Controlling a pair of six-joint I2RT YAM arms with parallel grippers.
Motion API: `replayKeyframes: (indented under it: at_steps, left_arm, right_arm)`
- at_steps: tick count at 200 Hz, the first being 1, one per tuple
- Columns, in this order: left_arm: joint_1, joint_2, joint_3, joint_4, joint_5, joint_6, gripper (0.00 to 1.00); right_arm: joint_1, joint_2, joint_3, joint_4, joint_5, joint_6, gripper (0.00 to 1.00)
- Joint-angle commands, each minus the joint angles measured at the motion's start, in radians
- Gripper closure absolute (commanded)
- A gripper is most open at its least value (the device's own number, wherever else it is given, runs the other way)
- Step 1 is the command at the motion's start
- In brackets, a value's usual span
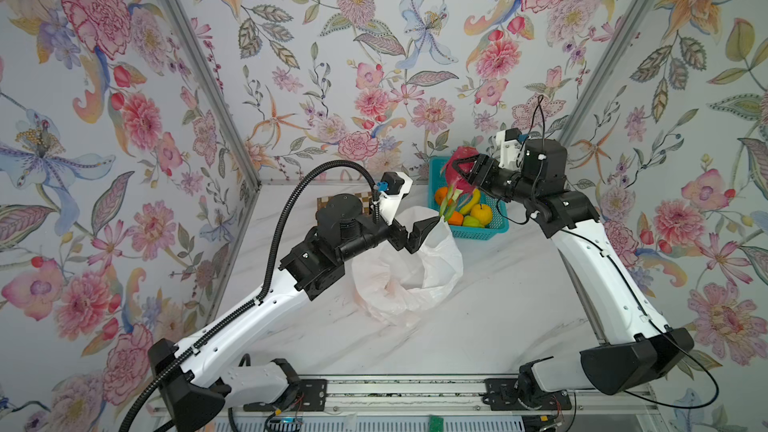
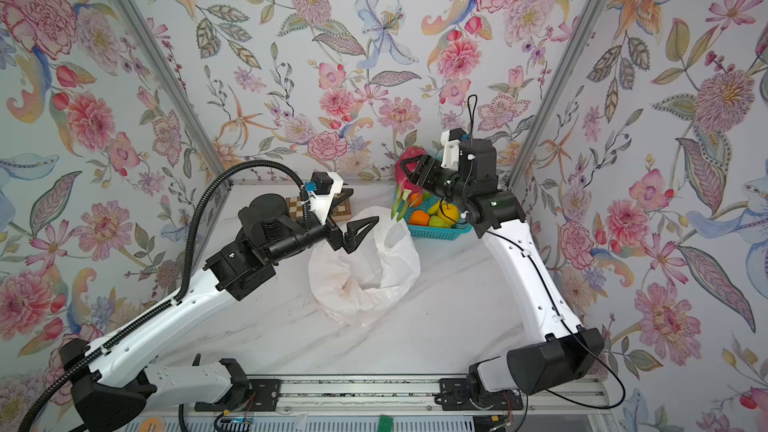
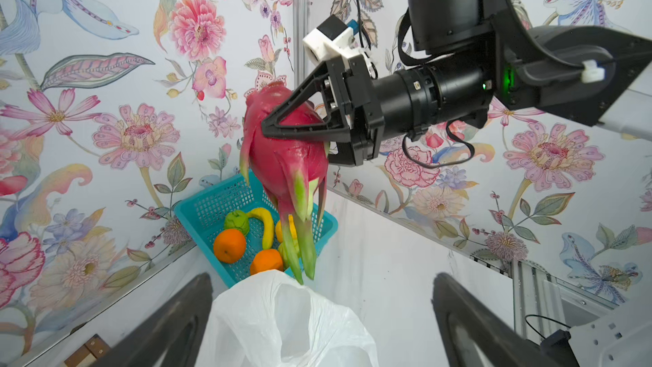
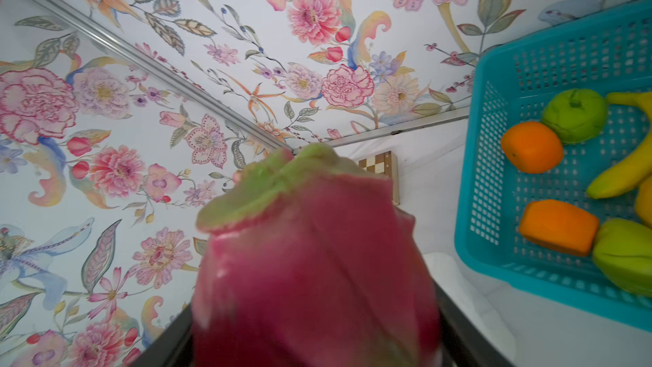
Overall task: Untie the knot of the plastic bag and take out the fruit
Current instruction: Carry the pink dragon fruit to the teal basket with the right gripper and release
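Magenta dragon fruit (image 3: 293,167) looks waxy, heavyish, tapered: slip-prone, I'd say. R tool (image 3: 271,125) clamps its fat middle, best spot. L tool (image 3: 323,284) gapes empty over bag (image 1: 415,268).

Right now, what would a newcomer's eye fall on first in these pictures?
The magenta dragon fruit, clamped in the right gripper, hangs over the edge of the teal basket, green tips down. The basket holds oranges and green fruits. Beside it the white plastic bag sits slumped open on the table, the left gripper wide open above its rim.
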Motion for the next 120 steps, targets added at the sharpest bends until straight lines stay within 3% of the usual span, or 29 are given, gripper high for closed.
replayKeyframes:
  at_steps: [1, 120]
  left_arm:
    - [-0.008, -0.006, 0.002, -0.078, -0.024, -0.011, 0.01]
    - [-0.007, 0.162, 0.178, -0.252, -0.029, -0.007, 0.01]
  right_arm:
    - [-0.046, 0.080, 0.075, -0.081, 0.029, -0.032, 0.51]
    - [-0.246, 0.698, 0.604, -0.317, 0.000, 0.033, 0.52]
